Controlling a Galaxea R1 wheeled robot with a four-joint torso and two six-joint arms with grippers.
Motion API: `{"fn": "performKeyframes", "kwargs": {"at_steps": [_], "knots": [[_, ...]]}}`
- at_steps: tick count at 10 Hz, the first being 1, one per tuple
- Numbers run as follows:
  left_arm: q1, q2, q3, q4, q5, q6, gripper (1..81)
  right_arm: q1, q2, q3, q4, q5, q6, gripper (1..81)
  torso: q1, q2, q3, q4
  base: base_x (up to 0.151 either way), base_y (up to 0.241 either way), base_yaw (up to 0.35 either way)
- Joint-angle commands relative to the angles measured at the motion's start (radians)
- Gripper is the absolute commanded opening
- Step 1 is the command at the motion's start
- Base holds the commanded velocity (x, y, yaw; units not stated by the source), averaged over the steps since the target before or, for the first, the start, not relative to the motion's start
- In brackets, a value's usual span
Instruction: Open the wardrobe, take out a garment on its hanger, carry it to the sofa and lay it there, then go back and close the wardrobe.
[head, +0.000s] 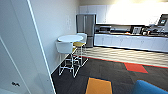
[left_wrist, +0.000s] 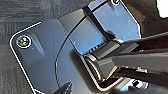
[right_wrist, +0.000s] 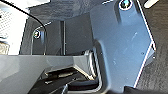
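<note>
A white wardrobe (head: 23, 47) panel stands close at the left edge, with open dark carpet (head: 105, 71) stretching ahead to a round white table (head: 70, 38) with stools by the wall. A corner of the blue sofa (head: 147, 88) shows at lower right. Whether the fingers are open or closed cannot be told.

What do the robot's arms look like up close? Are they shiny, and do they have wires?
In the wrist views each arm is dark grey to black with a slightly glossy, bluish sheen. Below each is the robot's base, a wide flat plate with rounded, pale-edged corners and round metal fittings. A thin black cable curves across the plate, beside a jointed bar.
</note>
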Motion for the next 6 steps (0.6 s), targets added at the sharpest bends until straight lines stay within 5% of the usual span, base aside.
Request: {"fn": "performKeyframes", "kwargs": {"at_steps": [1, 6], "knots": [[-0.040, 0.009, -0.008, 0.007, 0.043, 0.006, 81.1, 0.036, 0.005, -0.001, 0.007, -0.046, -0.002, 81.1, 0.000, 0.000, 0.000, 0.000, 0.000, 0.000, 0.323], [-0.040, 0.022, -0.021, 0.010, 0.045, 0.034, 81.1, 0.038, 0.010, -0.001, 0.007, -0.046, -0.002, 81.1, 0.000, 0.000, 0.000, 0.000, 0.000, 0.000, 0.323]]}}
